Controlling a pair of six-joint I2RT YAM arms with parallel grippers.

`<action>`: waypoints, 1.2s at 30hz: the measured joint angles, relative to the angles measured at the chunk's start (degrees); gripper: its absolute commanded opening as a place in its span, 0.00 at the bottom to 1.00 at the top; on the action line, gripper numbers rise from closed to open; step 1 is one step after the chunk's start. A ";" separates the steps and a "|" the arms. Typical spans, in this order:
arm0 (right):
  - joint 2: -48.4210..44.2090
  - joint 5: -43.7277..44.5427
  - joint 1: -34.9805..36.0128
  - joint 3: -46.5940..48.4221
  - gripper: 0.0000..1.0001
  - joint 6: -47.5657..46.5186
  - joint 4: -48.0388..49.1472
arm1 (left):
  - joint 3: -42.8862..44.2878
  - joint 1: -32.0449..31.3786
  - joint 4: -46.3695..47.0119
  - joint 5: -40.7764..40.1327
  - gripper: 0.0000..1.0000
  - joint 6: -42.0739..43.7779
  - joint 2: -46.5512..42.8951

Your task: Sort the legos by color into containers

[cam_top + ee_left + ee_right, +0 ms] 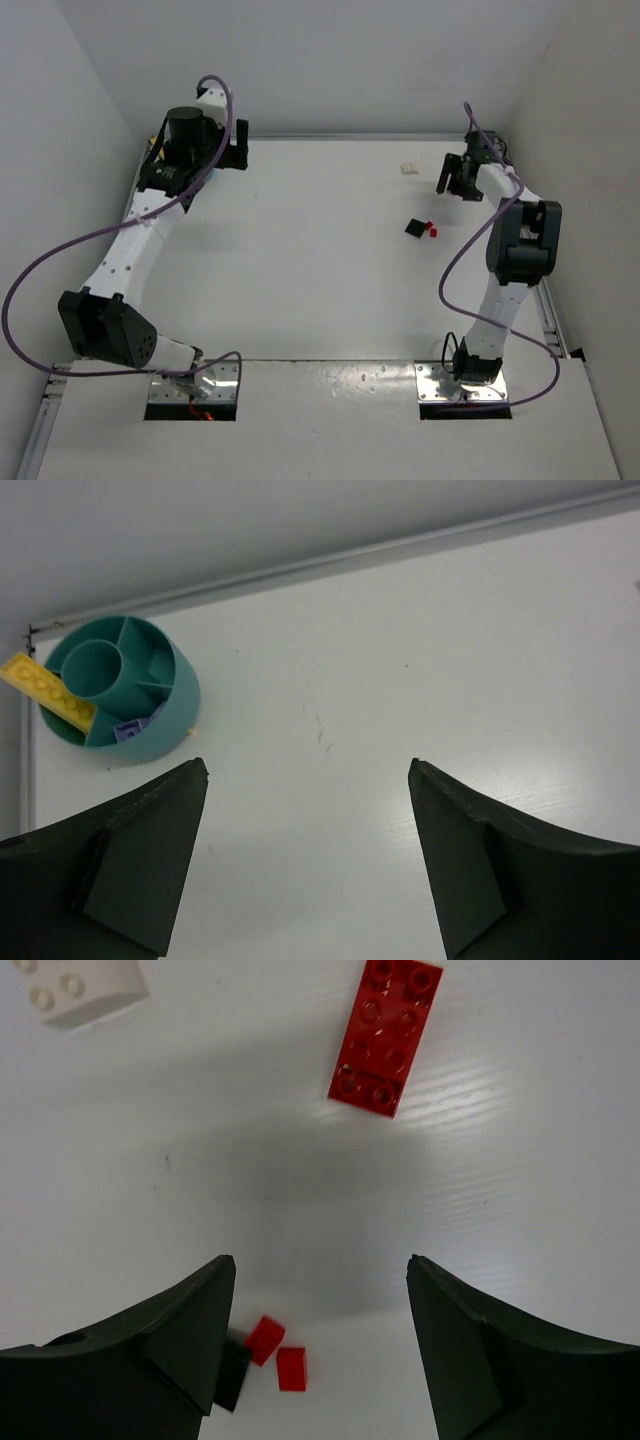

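The teal bowl [150,735] stands near the back wall in the left wrist view. A yellow lego [45,690] leans over its left rim, and a purple lego [127,730] lies in a front compartment. My left gripper [310,772] is open and empty, to the right of the bowl. In the top view it [238,152] is at the back left, and the bowl is hidden there. My right gripper [320,1265] is open and empty above a red flat lego [387,1035], a cream lego [85,990], two small red legos [291,1368] and a black lego [232,1375].
In the top view my right gripper [455,185] hovers at the back right. The cream lego [410,168] lies to its left; the black lego [415,227] and a red one [432,230] lie nearer me. White walls close the back and both sides.
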 measured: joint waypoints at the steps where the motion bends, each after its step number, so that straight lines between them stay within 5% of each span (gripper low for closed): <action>1: 1.36 0.98 -0.13 1.51 0.70 0.81 0.22 | -0.81 -0.42 -0.42 -0.39 0.88 -0.24 0.07; 17: 16.55 7.93 -0.46 12.81 0.67 6.05 1.25 | -1.68 -2.84 -0.39 -2.75 0.89 -3.06 0.59; 23: 17.94 9.25 -0.50 13.90 0.49 6.49 4.57 | -1.68 -3.15 -0.28 -2.89 0.89 -3.28 1.25; 29: 19.56 9.01 -0.52 15.69 0.11 5.95 6.69 | -1.70 -3.45 -0.13 -2.75 0.89 -3.61 2.25; 36: 13.16 3.30 -0.50 3.69 0.04 0.13 14.49 | -3.17 -1.60 0.33 3.69 0.89 -7.45 4.31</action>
